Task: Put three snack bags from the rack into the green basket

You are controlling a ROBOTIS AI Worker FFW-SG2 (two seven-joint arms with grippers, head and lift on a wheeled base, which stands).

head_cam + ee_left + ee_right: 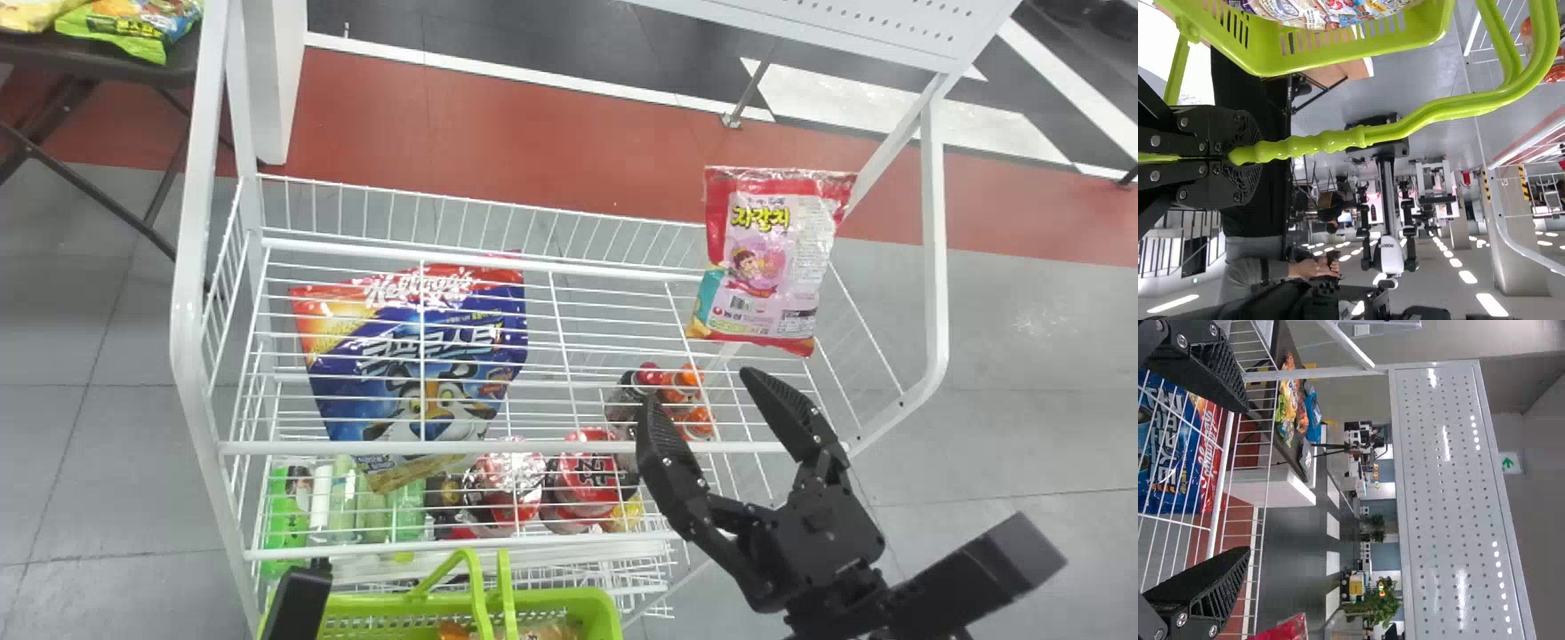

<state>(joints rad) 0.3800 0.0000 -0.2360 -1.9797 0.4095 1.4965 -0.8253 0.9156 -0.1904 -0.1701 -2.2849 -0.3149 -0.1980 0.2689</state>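
My right gripper (707, 418) stands open over the rack's front right part, just below the pink and red snack bag (772, 258) at the rack's right end. In the right wrist view my right gripper (1238, 480) has nothing between its fingers, and a corner of the red bag (1286, 629) is at the edge. A blue Kellogg's bag (418, 356) lies in the rack's left part. My left gripper (300, 603) is at the bottom edge beside the green basket (602, 613); in the left wrist view my left gripper (1238, 155) is shut on the basket's handle (1331, 141). Bags (1318, 12) lie inside the basket.
The white wire rack (498, 447) has a lower shelf with bottles (289, 516) and red cup packages (591, 476). Its tall side frames rise at left and right, with a perforated white panel (1451, 493) above. A dark table (116, 60) with snack bags stands at the far left.
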